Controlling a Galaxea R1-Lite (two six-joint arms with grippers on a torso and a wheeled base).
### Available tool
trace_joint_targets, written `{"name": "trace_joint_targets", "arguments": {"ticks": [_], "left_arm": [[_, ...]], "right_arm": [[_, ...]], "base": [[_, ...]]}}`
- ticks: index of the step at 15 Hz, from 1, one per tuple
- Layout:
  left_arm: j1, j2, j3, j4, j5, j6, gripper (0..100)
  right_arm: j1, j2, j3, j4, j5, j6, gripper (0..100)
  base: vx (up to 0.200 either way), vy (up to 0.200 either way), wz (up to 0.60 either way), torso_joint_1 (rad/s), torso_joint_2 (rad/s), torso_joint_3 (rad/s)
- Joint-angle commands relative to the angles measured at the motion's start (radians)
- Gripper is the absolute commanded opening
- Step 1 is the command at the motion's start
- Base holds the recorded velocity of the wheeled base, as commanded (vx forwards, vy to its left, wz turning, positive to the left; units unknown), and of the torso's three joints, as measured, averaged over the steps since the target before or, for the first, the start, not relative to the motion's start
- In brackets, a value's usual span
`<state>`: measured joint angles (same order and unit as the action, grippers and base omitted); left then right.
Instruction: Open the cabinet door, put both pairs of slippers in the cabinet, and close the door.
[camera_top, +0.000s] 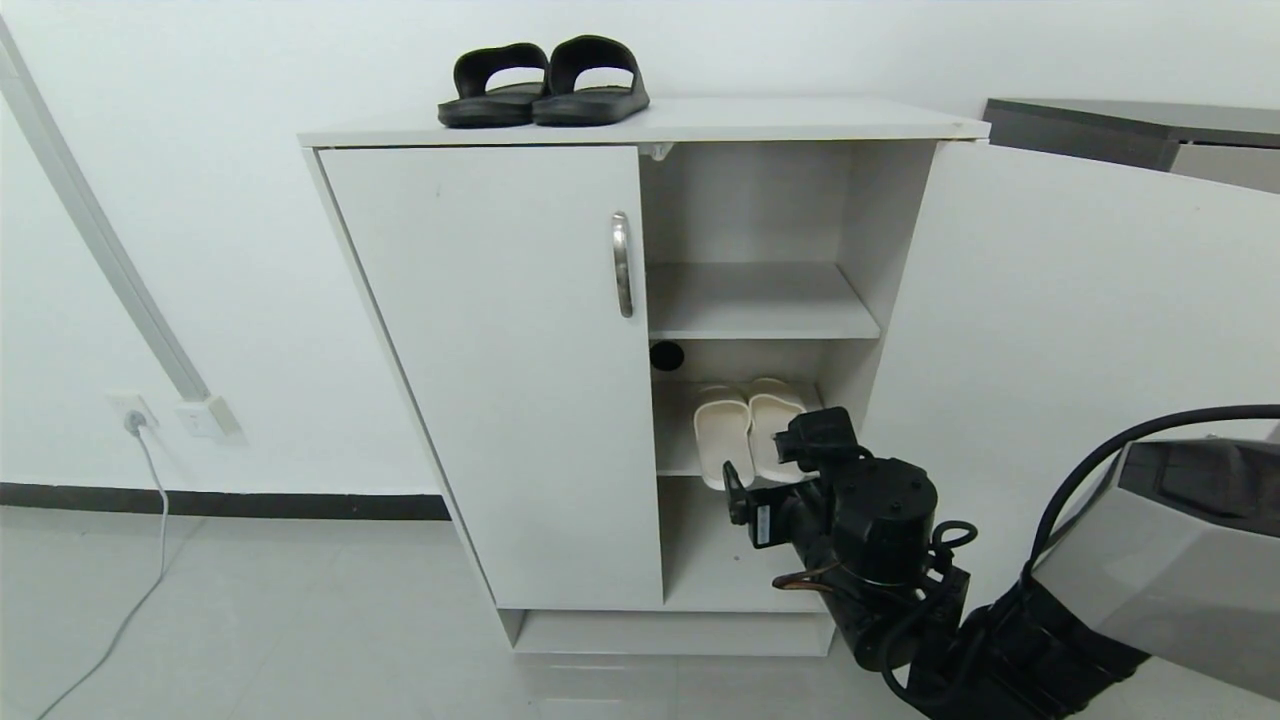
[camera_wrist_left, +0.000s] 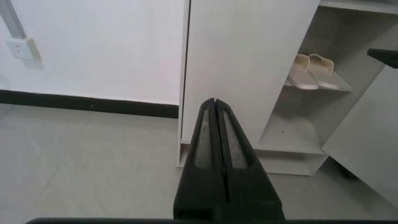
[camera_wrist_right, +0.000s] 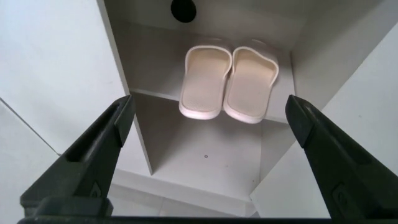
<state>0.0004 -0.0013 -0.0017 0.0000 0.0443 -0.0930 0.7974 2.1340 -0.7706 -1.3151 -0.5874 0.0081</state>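
Two pairs of slippers and a white laminate cabinet (camera_top: 800, 118) fill the head view. The cabinet's right door (camera_top: 1050, 350) stands swung wide, so that step looks done. Its left door (camera_top: 500, 380) is shut and carries a slim, curved metal handle (camera_top: 622, 265). The black slippers (camera_top: 545, 85), matte and thick-soled with broad straps, sit side by side on the cabinet top, waiting to be stowed. The cream slippers (camera_top: 745, 425), smooth and rounded, lie together on the middle shelf inside the open side, heels towards the robot. They appear already placed. The flat shelf above (camera_top: 760, 305) is bare, and a round dark hole (camera_top: 666, 355) shows in the back panel. The right gripper (camera_top: 770, 475), black and blocky, hangs just in front of the cream pair, apart from it.

The left wrist view looks past the left gripper (camera_wrist_left: 215, 106), whose two long dark fingers are pressed flat together on nothing. It is held low over the pale glossy floor tiles (camera_wrist_left: 81, 162), well apart from the cabinet, probably parked out of the way.

The right wrist view looks straight into the open compartment. The right gripper's two wedge-shaped fingers are spread wide and empty, framing the cream slippers on their shelf without touching them, which suggests a release.
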Motion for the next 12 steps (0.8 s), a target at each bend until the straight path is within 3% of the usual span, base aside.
{"name": "trace_joint_targets", "arguments": {"ticks": [1, 3, 12], "left_arm": [[0.001, 0.001, 0.000, 0.000, 0.000, 0.001, 0], [0.001, 0.001, -0.001, 0.000, 0.000, 0.001, 0], [0.001, 0.001, 0.000, 0.000, 0.000, 0.001, 0]], "right_arm": [[0.000, 0.003, 0.005, 0.000, 0.000, 0.000, 100], [-0.001, 0.003, 0.008, -0.001, 0.001, -0.002, 100], [-0.012, 0.004, 0.028, -0.003, 0.001, -0.005, 100]], "base": [[0.000, 0.000, 0.00, 0.000, 0.00, 0.000], [0.000, 0.000, 0.00, 0.000, 0.00, 0.000], [0.000, 0.200, 0.00, 0.004, 0.00, 0.003]]}}
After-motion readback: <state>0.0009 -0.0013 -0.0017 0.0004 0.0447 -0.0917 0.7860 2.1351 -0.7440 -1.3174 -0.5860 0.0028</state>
